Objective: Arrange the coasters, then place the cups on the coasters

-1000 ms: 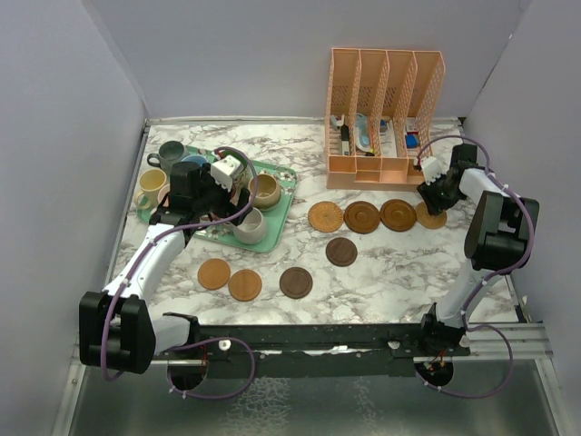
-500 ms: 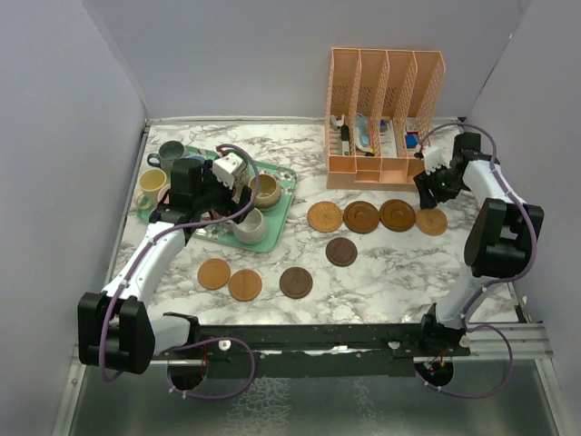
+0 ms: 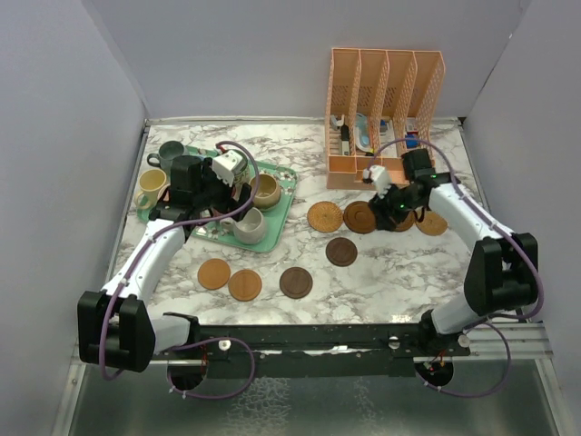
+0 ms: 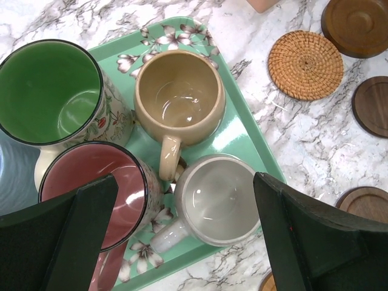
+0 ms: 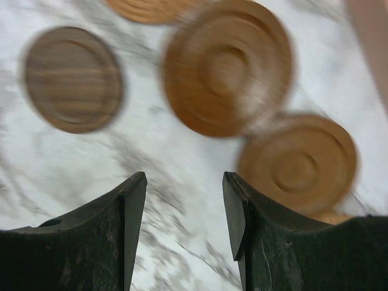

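A row of coasters lies mid-table, ending in a light one. A dark coaster sits below the row, and three more lie near the front. My right gripper hovers over the row, open and empty, with blurred coasters under it. My left gripper hangs wide open above the cups on the tray. Those cups are green, tan, dusty pink and light grey. A yellow cup and a grey-teal cup stand on the tray.
The mint-green flowered tray lies at the back left. An orange file organizer stands at the back, just behind the coaster row. Grey walls close in on the left, back and right.
My right arm has swung left from the light coaster at the row's right end to over the row's middle, jaws a little wider. The left arm has barely moved.
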Robot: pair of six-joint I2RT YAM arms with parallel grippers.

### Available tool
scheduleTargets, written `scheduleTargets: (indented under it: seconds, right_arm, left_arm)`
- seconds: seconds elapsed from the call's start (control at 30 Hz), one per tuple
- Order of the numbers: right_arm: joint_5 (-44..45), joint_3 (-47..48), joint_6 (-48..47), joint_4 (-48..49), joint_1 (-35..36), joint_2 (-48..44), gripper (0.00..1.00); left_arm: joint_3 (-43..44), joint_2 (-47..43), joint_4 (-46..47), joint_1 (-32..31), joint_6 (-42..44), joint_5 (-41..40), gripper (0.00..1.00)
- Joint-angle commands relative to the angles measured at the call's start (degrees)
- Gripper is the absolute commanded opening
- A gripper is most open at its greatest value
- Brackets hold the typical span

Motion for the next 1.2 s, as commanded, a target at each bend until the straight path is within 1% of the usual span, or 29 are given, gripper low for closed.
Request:
scheduleTargets:
  seconds: [0.0, 0.1, 0.2, 0.3, 0.4, 0.53, 0.6, 0.73, 1.0, 1.17]
  right_arm:
    - [-9.03, -4.36, 1.88, 4.2, 10.39, -3.46, 0.54]
    - [-10.81, -5.72, 4.1, 7.25, 16.29, -2.8, 0.52]
    - [-9.07, -6.52, 5.71, 9.72, 21.33, -0.63, 0.5]
    - [-5.98, -7.08, 6.51, 11.83, 24.17, 2.21, 0.48]
    - [-4.24, -7.27, 6.4, 12.75, 25.98, 4.46, 0.47]
    - [-2.9, -7.28, 5.9, 12.44, 27.04, 7.04, 0.47]
    - [-1.83, -7.29, 5.25, 11.82, 27.04, 7.97, 0.5]
    - [0.52, -8.34, 4.2, 11.69, 27.04, 7.88, 0.52]
    - [5.7, -12.02, 1.83, 10.35, 27.04, 7.72, 0.49]
    - [9.29, -16.45, 0.83, 9.71, 26.69, 4.74, 0.47]
  left_arm:
    - [2.15, 0.72, 0.27, -0.15, -0.63, -2.17, 0.99]
    - [2.22, 0.9, -0.83, -0.21, 1.26, -2.58, 0.99]
    - [2.84, 1.0, -3.16, -0.22, 3.95, -3.42, 0.99]
    - [3.25, 0.85, -5.44, -0.28, 5.97, -3.08, 0.99]
    - [2.65, 0.34, -5.72, -0.41, 6.18, -3.1, 0.99]
    - [1.97, 0.2, -5.26, -1.4, 5.3, -2.78, 0.99]
    - [1.75, 0.29, -5.01, -2.25, 5.2, -3.03, 0.99]
    - [1.51, 0.29, -6.25, -4.06, 7.87, -2.83, 0.99]
    - [1.49, 0.17, -15.25, -6.34, 15.78, 2.38, 0.99]
    - [1.19, -0.81, -24.23, -8.21, 22.96, 2.12, 0.99]
